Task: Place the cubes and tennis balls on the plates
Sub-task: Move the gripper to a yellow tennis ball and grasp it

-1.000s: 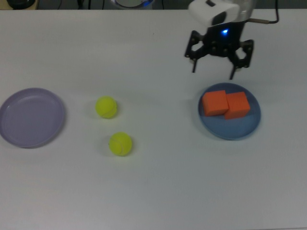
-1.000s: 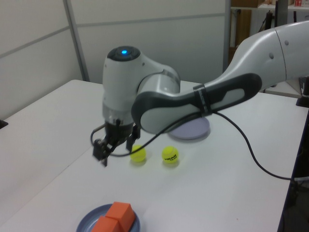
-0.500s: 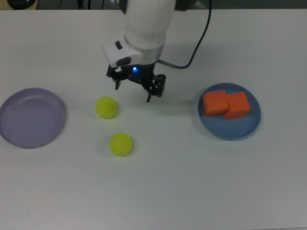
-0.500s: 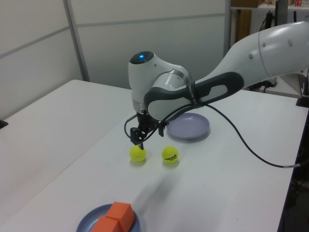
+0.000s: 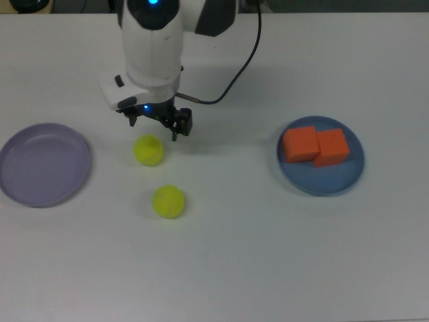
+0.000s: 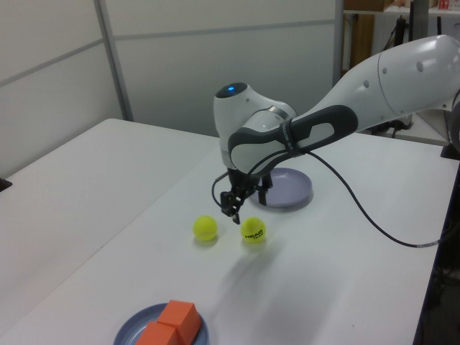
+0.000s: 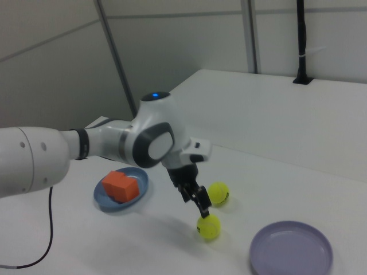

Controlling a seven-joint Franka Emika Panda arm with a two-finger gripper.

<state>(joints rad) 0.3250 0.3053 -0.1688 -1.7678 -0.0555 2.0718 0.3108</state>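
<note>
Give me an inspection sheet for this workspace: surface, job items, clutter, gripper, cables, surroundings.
Surface: white table, bare apart from the job items.
Cubes: two orange cubes, side by side and touching, on the blue plate.
Balls: two tennis balls on the table, neither on a plate; one just below the gripper in the top view, the other lower down.
Purple plate: nothing on it.
Clutter: nothing seen.
Gripper: open, above the table by the upper ball, holding nothing.
Cables: black cable hanging from the arm.
Surroundings: grey wall panels; a black post at the table's far edge in the right view.
</note>
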